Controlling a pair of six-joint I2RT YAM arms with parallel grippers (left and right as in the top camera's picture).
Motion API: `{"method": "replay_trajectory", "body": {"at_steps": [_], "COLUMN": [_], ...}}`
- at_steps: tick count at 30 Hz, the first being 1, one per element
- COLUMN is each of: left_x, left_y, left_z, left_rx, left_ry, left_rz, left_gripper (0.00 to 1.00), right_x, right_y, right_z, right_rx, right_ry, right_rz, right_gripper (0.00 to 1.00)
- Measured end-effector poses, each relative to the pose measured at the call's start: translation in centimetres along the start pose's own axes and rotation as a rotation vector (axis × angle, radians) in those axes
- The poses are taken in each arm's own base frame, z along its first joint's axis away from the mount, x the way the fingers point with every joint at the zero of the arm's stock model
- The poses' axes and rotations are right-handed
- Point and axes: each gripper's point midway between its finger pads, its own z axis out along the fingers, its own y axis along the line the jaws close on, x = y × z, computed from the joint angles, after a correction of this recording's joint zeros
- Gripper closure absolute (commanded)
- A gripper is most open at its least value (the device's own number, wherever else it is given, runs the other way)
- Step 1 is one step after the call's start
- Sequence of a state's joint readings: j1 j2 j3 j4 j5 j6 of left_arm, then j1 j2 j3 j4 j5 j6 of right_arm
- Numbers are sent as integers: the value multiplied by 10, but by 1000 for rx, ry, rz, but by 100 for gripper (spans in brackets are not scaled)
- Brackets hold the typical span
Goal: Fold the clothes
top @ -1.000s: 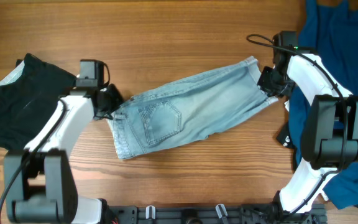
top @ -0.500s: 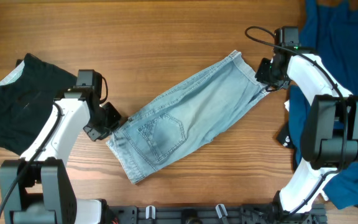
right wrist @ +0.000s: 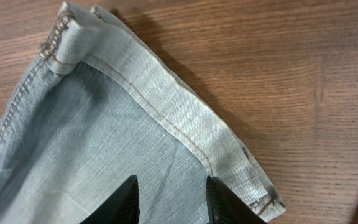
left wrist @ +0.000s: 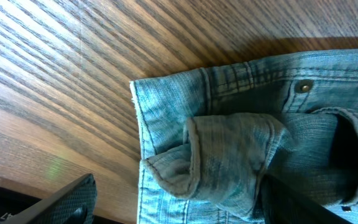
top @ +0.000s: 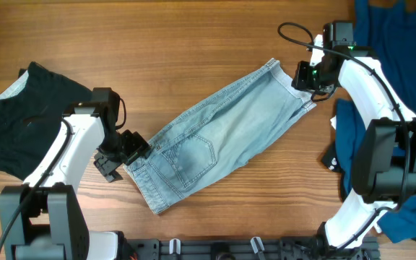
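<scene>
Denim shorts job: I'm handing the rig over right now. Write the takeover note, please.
Left gripper: open, holding nothing, at the waist end of the denim shorts; the waistband corner there is bunched.
Right gripper: jaws slightly apart, nothing pinched, over the leg hem.
Shorts lie diagonally on the table, apparently halved leg over leg, one back pocket up.
Left to do: smooth that corner, fold hem to waist.
The black garment and dark blue cloth lie at the sides.
</scene>
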State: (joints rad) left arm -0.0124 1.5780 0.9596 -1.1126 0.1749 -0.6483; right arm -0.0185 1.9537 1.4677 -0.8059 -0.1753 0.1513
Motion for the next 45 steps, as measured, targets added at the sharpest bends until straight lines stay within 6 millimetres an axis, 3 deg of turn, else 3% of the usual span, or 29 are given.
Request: {"method": "replay_trajectory", "body": {"at_steps": [3, 7, 10, 14, 17, 23, 28, 30, 34, 38, 45], "left_x": [0, -6, 3, 15, 23, 15, 4, -7, -34, -66, -16], "left_y": [-4, -21, -21, -17, 1, -1, -14, -24, -41, -32, -26], "left_z": [-6, -40, -49, -29, 11, 50, 46, 42, 32, 10, 27], "left_rx": [33, 173, 188, 157, 105, 183, 260, 301, 365, 374, 375], "left_ry": [-22, -172, -190, -147, -89, -128, -198, -257, -383, -456, -203], "left_rz": [5, 51, 69, 37, -40, -70, -26, 23, 85, 54, 91], "left_gripper": [17, 15, 14, 14, 14, 20, 43, 46, 30, 20, 15], "right_x": [3, 6, 6, 8, 10, 13, 16, 16, 18, 18, 18], "right_y": [-1, -1, -2, -2, -3, -7, -8, -8, -9, -9, -9], "right_z": [0, 0, 0, 0, 0, 0, -1, -1, -1, -1, -1], "right_rx": [2, 7, 7, 9, 15, 38, 41, 41, 46, 49, 49], "right_ry": [12, 23, 24, 31, 40, 50, 63, 64, 70, 73, 73], "right_rz": [3, 0, 0, 1, 3, 2, 4, 4, 5, 5, 5], "right_gripper": [59, 59, 58, 58, 58, 58, 58, 58, 58, 58, 57]}}
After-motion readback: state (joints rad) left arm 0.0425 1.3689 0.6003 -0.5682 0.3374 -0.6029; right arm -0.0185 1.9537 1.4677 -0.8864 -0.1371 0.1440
